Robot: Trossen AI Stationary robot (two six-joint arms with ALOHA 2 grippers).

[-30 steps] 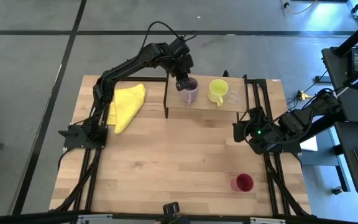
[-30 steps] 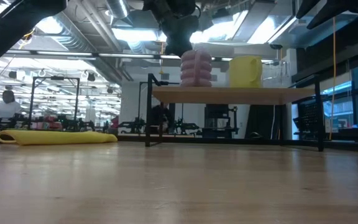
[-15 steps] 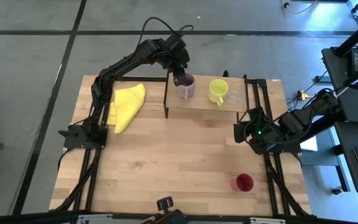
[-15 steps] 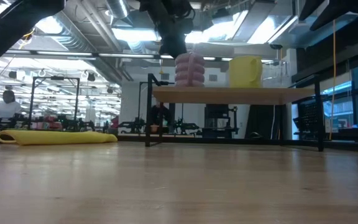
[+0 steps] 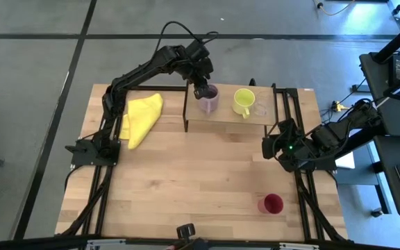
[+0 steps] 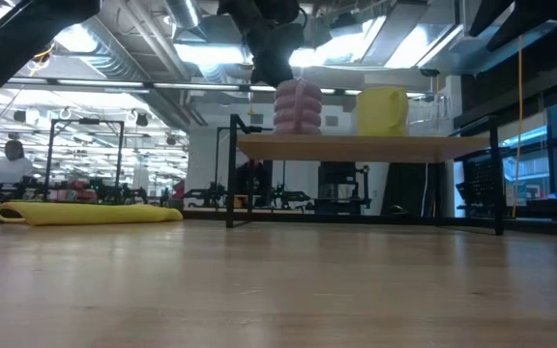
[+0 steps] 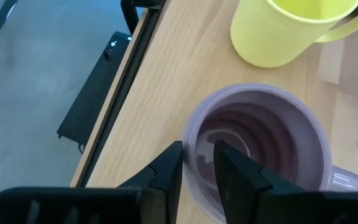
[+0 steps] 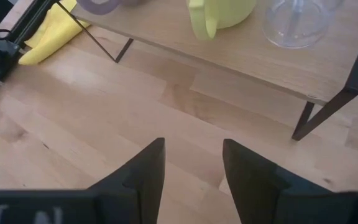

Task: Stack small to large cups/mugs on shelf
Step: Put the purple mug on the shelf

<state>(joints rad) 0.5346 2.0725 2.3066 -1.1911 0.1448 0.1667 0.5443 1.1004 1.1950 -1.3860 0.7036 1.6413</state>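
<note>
1. High view first: across the worktop [image 5: 186,173], lies the dark red cup [image 5: 271,203], alone near the front right corner and well apart from the shelf [image 5: 224,119]. Leaves a long carry, with a risk of clipping a black shelf leg.
2. Over the shelf's left end, hangs the left gripper [image 5: 201,90], fingers [image 7: 235,177] parted astride the wall of the lilac purple mug [image 5: 209,99], one inside, one outside. Cannot tell whether the base is fully down on the board. Could tip or drag the mug toward the near shelf edge if lifted without clearing the wall.
3. Beside it stands the yellow-green mug [image 5: 242,101], near but apart; could be nudged by a sideways pull-out.
4. Just beyond that sits the tiny clear glass [image 5: 259,109], lightest and easiest to topple.
5. Waits by the shelf's right legs: right gripper [image 5: 268,147], fingers spread, empty.
</note>
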